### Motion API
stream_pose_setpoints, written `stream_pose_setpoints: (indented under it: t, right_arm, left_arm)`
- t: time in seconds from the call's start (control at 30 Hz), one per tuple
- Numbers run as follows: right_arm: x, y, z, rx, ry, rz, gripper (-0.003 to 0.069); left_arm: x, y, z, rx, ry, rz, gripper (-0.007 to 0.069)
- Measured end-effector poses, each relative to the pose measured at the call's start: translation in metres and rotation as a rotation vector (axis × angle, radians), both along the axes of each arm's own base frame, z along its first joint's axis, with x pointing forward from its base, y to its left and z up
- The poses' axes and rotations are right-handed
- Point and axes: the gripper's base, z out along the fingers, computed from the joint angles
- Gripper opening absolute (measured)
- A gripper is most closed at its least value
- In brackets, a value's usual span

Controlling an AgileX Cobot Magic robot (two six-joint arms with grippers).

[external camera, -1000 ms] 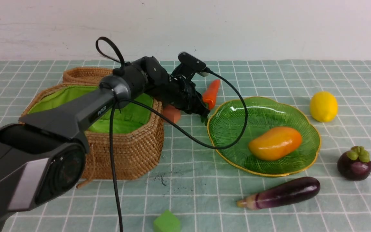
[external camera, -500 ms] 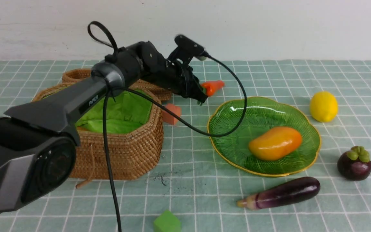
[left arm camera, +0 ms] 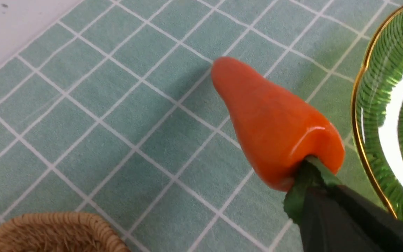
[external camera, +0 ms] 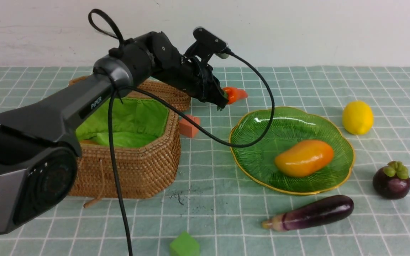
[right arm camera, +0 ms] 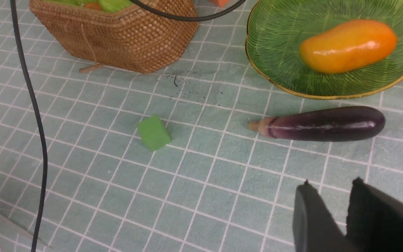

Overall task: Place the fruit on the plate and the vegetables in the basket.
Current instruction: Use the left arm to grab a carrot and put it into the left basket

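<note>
The left fingers point(left arm camera: 345, 220) clamp the carrot point(external camera: 235, 94) by its leaves, upper centre, above the gap between basket point(external camera: 148, 167) and plate point(external camera: 258, 160) rims. The right fingers point(right arm camera: 313, 220), slightly parted, hold nothing.

The left pincer point(left arm camera: 318, 196) clamped the green leaves of the orange carrot point(left arm camera: 275, 129), whose tapered tip pointed away over the green checked worktop point(left arm camera: 100, 122). The gold-rimmed plate point(left arm camera: 376, 115) lay just beside it. A curve of the wicker basket point(left arm camera: 58, 231) showed well apart.
</note>
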Motion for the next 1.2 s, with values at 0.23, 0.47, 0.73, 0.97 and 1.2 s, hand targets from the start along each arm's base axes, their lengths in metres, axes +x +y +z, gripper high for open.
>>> stream_pose_setpoints:
  t: [0.23,0.47,0.73,0.97,1.2]
  right_arm:
    - [0.002,-0.001,0.002,-0.001,-0.025,-0.011,0.0178]
    - [0.002,0.000,0.003,0.004,-0.043,0.003,0.0178]
    - [0.002,0.001,0.003,0.002,-0.055,0.015,0.0178]
    - [0.002,0.002,0.004,0.010,-0.057,0.028,0.0178]
    - [0.001,0.004,0.005,0.016,-0.069,0.045,0.0178]
  left_arm:
    - [-0.041,0.016,0.074,0.098,0.057,-0.067,-0.0013]
    - [-0.099,0.050,0.147,0.216,0.095,-0.058,-0.0013]
    - [-0.145,0.121,0.166,0.279,0.106,0.042,-0.0013]
    - [-0.145,0.170,0.118,0.266,0.147,-0.018,-0.0013]
    - [-0.129,0.184,0.079,0.348,0.133,-0.004,0.0020]
